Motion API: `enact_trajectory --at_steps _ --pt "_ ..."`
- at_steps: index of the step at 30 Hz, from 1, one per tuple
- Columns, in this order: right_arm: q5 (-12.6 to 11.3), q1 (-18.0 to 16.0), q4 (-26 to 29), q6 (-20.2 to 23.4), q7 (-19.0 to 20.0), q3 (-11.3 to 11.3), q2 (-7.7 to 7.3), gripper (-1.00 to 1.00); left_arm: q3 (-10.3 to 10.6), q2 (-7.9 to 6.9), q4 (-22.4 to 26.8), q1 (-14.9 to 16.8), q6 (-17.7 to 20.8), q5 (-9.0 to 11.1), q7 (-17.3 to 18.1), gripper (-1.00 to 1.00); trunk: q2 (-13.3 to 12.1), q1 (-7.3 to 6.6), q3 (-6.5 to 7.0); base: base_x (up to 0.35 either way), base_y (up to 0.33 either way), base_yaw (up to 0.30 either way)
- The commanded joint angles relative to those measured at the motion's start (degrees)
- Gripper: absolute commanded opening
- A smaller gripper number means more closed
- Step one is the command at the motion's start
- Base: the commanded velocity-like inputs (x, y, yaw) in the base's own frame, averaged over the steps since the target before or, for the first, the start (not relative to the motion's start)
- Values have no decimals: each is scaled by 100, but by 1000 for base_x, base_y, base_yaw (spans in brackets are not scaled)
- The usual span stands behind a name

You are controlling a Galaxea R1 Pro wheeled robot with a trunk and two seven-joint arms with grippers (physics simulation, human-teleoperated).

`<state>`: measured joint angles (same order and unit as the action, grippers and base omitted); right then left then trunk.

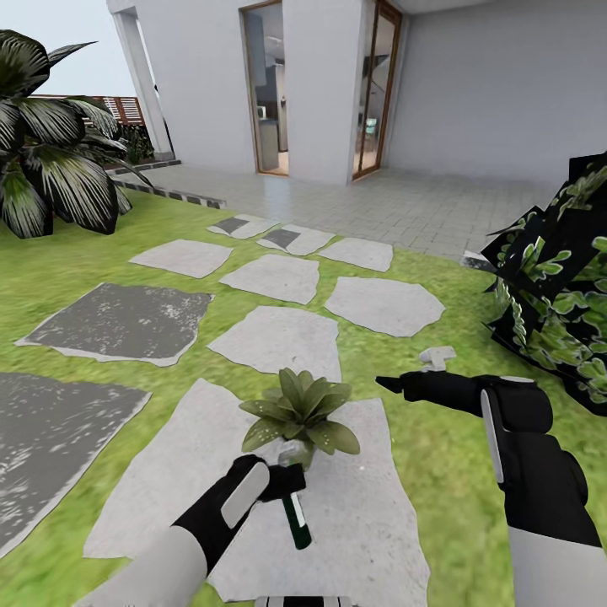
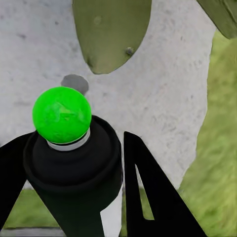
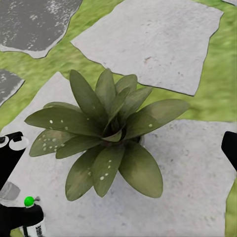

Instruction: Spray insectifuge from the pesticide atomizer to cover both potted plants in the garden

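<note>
A potted plant (image 1: 299,413), a low rosette of speckled green leaves, stands on a big grey stepping stone (image 1: 371,523). My left gripper (image 1: 282,486) is just in front of it, shut on the pesticide atomizer (image 1: 297,518), a slim dark-green bottle. In the left wrist view the atomizer (image 2: 69,148) shows a bright green tip pointing at a leaf (image 2: 111,34). My right gripper (image 1: 403,385) hovers open to the right of the plant. The right wrist view looks down on the plant (image 3: 106,131) between its spread fingertips (image 3: 11,150), with the atomizer (image 3: 31,213) beside it.
More stepping stones (image 1: 282,337) cross the lawn toward a tiled patio and a house with glass doors (image 1: 270,88). A big dark-leaved plant (image 1: 46,169) stands far left, a dark bush (image 1: 561,287) close on the right. A small pale part of my right gripper shows against the grass.
</note>
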<state>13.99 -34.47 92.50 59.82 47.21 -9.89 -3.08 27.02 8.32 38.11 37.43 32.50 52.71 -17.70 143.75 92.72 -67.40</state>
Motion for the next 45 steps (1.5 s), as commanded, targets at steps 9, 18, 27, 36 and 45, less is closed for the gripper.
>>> enact_trajectory --at_steps 9,18,27,36,45 --pt "60 -8 5 18 60 -8 -11 100 -581 49 -51 373 609 82 -1236 -100 2 -1 -5 0 0 0" --pt "60 -16 5 18 60 -13 -17 100 -194 65 -527 600 894 -25 -1312 -100 2 -1 -5 0 0 0" --pt "60 -16 5 18 60 -13 -17 100 129 90 -501 607 897 -22 -1233 -100 2 -1 -5 61 -203 0" --pt "60 -16 5 18 60 -13 -17 100 137 145 -437 608 1023 30 -1160 -100 2 -1 -5 10 -29 0" --pt "60 -16 5 18 61 -13 -17 100 121 132 562 692 1563 341 -1267 -100 2 -1 -5 0 0 0"
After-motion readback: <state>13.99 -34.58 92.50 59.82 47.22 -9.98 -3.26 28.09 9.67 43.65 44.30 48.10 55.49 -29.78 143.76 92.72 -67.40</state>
